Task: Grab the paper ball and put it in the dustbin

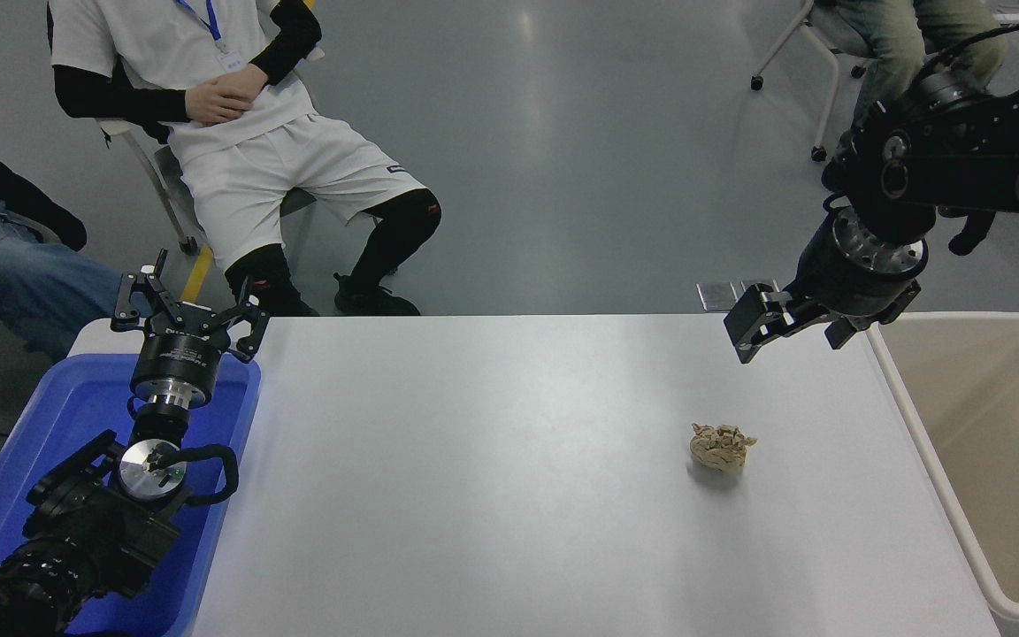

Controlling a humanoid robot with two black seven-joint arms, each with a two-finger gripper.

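Hovering at the upper right of the frame, the black right gripper [782, 324] hangs above the far right part of the white table [474, 460], with nothing in its grasp; both fingers show standing well apart, but from this angle I cannot tell exactly how wide it is spread. Target, a small tan-beige crumpled paper ball [721, 448], sits alone on the table right of centre, below the gripper in the frame and well apart from it, not touched. Large rectangular beige plastic dustbin with thick white rim [916, 425] stands against the table's right edge at lower right, near the ball, so likely placed there for a short carry; what shows of its inside looks bare. Right arm comes in from the right edge, wrist angled down-left toward the ball, which reads as a pre-grasp approach; pickup not yet done, judged early in the task. Black left gripper [187, 305] is parked at lower left over the bright blue rectangular plastic tray [49, 425], fingers splayed wide, holding nothing, out of the way. Person in white shirt and shorts [244, 150] sits at upper left beyond the table, hands folded, not involved.
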